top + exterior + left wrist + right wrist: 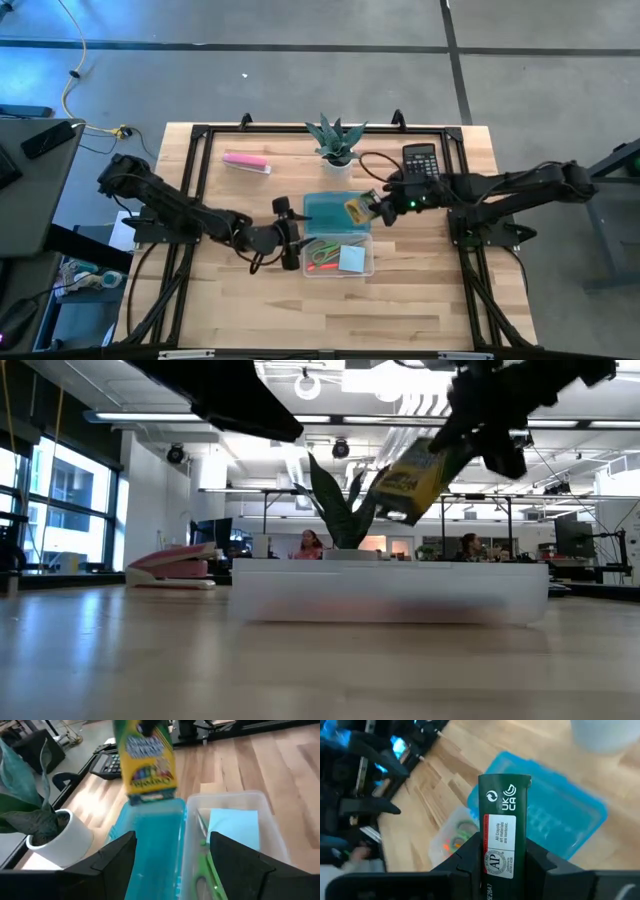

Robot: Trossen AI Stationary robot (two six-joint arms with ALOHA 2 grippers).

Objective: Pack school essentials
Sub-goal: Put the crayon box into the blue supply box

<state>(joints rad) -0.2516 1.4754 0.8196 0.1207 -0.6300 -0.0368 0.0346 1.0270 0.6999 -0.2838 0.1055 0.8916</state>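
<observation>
My right gripper (378, 208) is shut on a yellow and green crayon box (356, 208), which is in the air over a blue lid (328, 205). The lid lies flat beside a clear plastic bin (338, 255). A light-blue sticky pad (232, 827), green-handled scissors (210, 870) and a red-orange pen (322, 264) lie in the bin. My left gripper (172, 840) is open and raised at the bin's left side (290, 238), touching nothing. Pencils, eraser and the yellow-green piece do not show clearly. My right gripper pinches the crayon box between its two fingers at the box's broad faces, near one end. The fingers come from the table's right, slanting down. The box (415, 475) is lifted clear and tilted, its free end toward the lid and bin.
A potted plant in a white pot (336, 150) stands behind the lid. A black calculator (421, 160) lies far right and a pink stapler (245, 161) far left. A black metal frame (200, 135) edges the table. People sit in the room behind (308, 543).
</observation>
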